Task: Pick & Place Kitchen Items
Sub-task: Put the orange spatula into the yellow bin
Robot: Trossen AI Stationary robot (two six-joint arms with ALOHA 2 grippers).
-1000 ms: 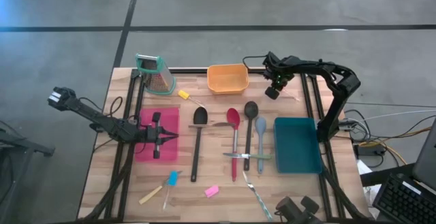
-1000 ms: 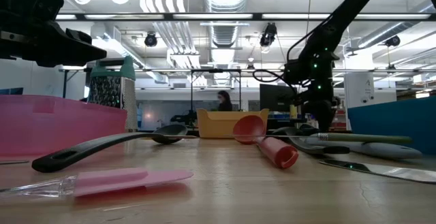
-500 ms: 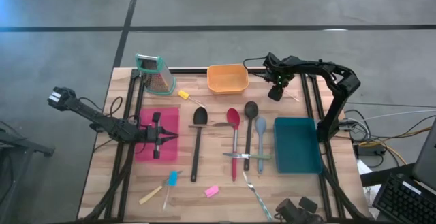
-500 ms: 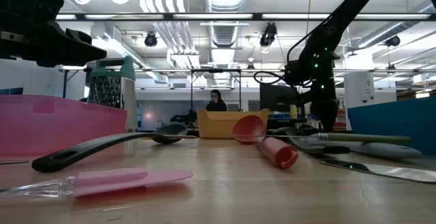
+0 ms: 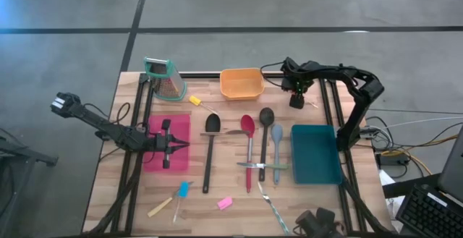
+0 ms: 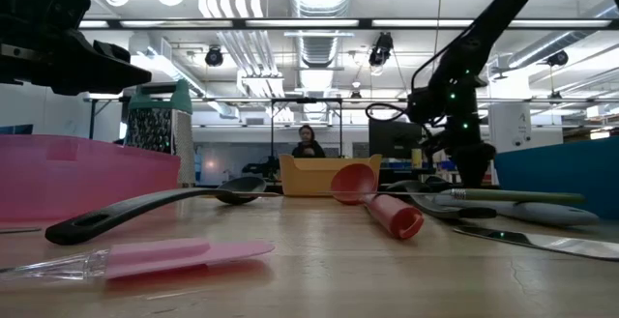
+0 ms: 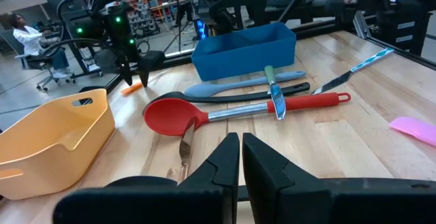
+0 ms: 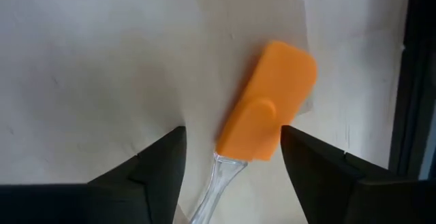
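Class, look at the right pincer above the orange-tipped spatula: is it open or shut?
Open. The right pincer has its fingers spread on either side of the orange-tipped spatula, which lies on the table between them.
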